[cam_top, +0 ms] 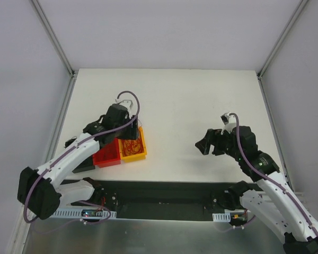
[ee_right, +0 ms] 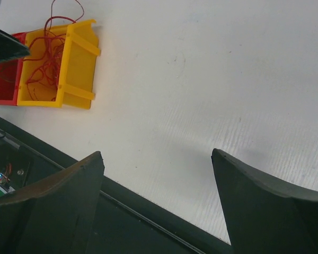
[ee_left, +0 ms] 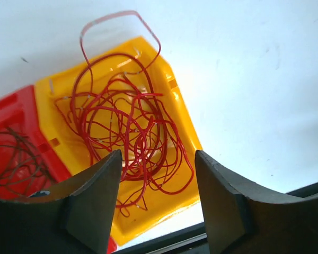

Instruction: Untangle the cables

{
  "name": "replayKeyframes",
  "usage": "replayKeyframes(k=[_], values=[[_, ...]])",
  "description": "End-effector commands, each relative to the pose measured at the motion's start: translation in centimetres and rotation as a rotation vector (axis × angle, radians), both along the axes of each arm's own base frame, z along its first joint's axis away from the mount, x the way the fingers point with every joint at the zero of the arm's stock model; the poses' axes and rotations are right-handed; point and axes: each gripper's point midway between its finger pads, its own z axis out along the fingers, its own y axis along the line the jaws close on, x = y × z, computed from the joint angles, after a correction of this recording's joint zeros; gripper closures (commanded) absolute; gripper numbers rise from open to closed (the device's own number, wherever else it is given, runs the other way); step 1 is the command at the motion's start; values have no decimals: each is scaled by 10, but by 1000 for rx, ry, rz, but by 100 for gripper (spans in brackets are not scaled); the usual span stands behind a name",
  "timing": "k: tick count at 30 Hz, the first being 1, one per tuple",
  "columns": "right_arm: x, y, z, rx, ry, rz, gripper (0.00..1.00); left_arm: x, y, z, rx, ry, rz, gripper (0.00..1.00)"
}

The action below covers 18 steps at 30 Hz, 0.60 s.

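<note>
Left wrist: open left gripper [ee_left: 158, 156] is poised over red cables [ee_left: 132, 123] in yellow bin [ee_left: 183, 123]. Right gripper [ee_right: 156, 155], 3 o'clock, is held open; single loop to be pinched next.

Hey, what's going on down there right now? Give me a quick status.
Left gripper open above yellow bin. Right gripper open, over table. Red cables tangled in bin, none gripped. Nothing blocking.

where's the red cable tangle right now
The red cables lie bunched in the yellow bin, on the table's left side beside the red bin, under the open left gripper.
</note>
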Motion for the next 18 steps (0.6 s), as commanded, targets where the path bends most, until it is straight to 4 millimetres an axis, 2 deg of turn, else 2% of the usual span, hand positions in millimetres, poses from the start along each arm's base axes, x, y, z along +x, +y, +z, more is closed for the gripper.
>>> replayKeyframes(k=[1, 5, 7, 12, 14, 15, 16, 17, 18], values=[[9, -7, 13, -44, -41, -21, 15, -3, 19, 44, 18, -96, -14, 43], [12, -15, 19, -64, -62, -60, 14, -7, 29, 80, 21, -213, -42, 38], [15, -22, 20, -64, -75, -112, 14, -8, 26, 115, -29, -328, -85, 34], [8, -7, 18, 27, -115, -41, 13, -7, -8, 202, -206, -664, -288, 30], [9, -10, 15, 44, -142, -69, 12, -10, -20, 228, -265, -780, -361, 29], [10, -15, 17, 45, -160, -96, 12, -13, -23, 239, -289, -836, -389, 29], [11, -20, 21, 44, -182, -123, 11, -16, -27, 240, -305, -865, -421, 27], [9, -23, 23, 50, -196, -132, 11, -21, -28, 251, -321, -924, -442, 26], [12, -33, 27, 45, -221, -190, 11, -25, -28, 251, -332, -958, -460, 25]])
